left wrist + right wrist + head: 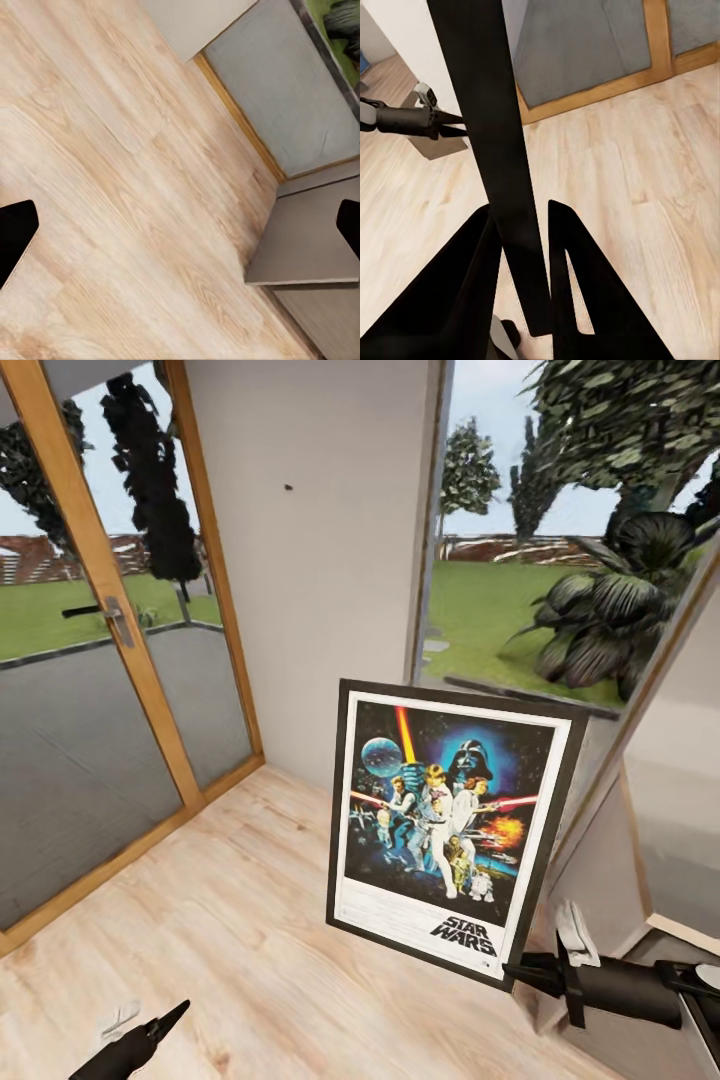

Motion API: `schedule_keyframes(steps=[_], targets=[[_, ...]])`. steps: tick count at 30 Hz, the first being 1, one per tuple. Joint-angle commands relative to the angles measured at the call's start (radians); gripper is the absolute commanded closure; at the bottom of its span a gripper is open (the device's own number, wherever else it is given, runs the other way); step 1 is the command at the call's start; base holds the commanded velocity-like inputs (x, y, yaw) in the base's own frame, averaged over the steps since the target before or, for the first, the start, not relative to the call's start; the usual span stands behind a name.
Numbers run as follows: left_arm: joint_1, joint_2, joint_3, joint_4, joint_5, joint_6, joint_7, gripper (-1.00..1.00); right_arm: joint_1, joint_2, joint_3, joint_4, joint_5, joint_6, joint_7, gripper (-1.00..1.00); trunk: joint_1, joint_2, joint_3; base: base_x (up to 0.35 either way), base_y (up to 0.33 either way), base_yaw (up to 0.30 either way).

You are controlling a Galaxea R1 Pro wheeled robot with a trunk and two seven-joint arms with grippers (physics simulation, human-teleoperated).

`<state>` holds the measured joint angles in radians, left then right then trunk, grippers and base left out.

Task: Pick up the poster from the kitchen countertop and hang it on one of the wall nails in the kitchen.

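We see the right tool (pixel 520 972) clamped on the lower right frame corner of the poster (pixel 450 820), held upright at centre frame, its long axis vertical, below and right of the wall nail (pixel 288 488), the left tool (pixel 165 1022) gaping idle.

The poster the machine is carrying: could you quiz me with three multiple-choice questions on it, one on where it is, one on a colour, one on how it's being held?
1. Where is the poster?
A. flat on the floor
B. held up in front of the wall
C. hung on the wall

2. What colour is its frame?
A. black
B. gold
C. white

3. How does the right tool stand to it?
A. open, well away
B. resting on top of it
C. shut on its lower edge

Answers:
1 B, since the head view shows it upright, off the wood floor.
2 A, black border all round.
3 C, the right wrist view shows the fingers clamping the thin frame.
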<state>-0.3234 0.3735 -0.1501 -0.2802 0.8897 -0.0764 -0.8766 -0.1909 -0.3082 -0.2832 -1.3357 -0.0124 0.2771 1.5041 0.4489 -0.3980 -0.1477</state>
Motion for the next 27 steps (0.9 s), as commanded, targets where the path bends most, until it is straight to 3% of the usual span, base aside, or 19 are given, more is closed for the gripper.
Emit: schedule_keyframes(steps=[1, 27], targets=[[-0.001, 0.001, -0.008, 0.001, 0.006, -0.008, -0.001, -1.00, -0.001, 0.000, 0.000, 0.000, -0.002, 0.013, 0.005, 1.00, 0.001, -0.002, -0.002, 0.310, 0.166, 0.000], [-0.001, 0.001, -0.009, 0.001, 0.006, -0.008, -0.001, -1.00, -0.001, 0.000, 0.000, 0.000, -0.001, 0.013, 0.005, 1.00, 0.001, -0.002, -0.002, 0.314, 0.164, 0.000]])
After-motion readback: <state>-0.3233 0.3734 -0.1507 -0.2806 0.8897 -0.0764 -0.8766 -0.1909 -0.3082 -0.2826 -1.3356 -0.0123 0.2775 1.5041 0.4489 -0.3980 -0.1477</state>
